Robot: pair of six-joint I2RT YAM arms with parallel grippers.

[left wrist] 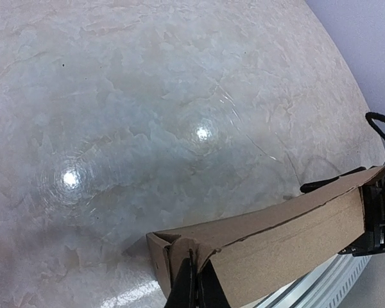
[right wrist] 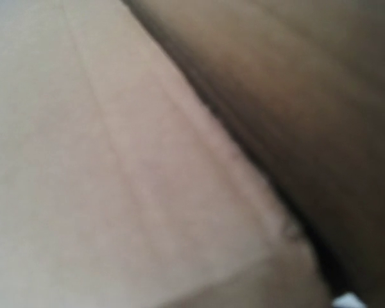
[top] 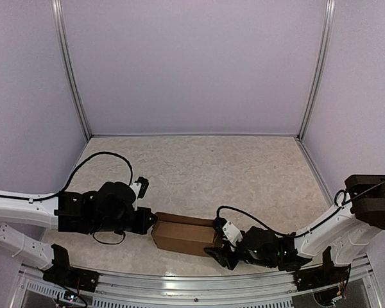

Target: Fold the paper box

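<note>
The paper box (top: 183, 236) is a plain brown oblong box lying on the marbled table near the front edge. My left gripper (top: 153, 221) is at its left end. In the left wrist view the two dark fingers (left wrist: 194, 279) are closed together, their tips against the folded end flap of the box (left wrist: 289, 237). My right gripper (top: 217, 247) is pressed against the box's right end and also shows as a black part in the left wrist view (left wrist: 375, 215). The right wrist view is filled with blurred cardboard (right wrist: 147, 192), and its fingers are hidden.
A metal rail (top: 192, 285) runs along the near table edge just in front of the box. Pale walls with metal corner posts (top: 74, 83) enclose the table. A black cable (top: 96, 157) loops above the left arm.
</note>
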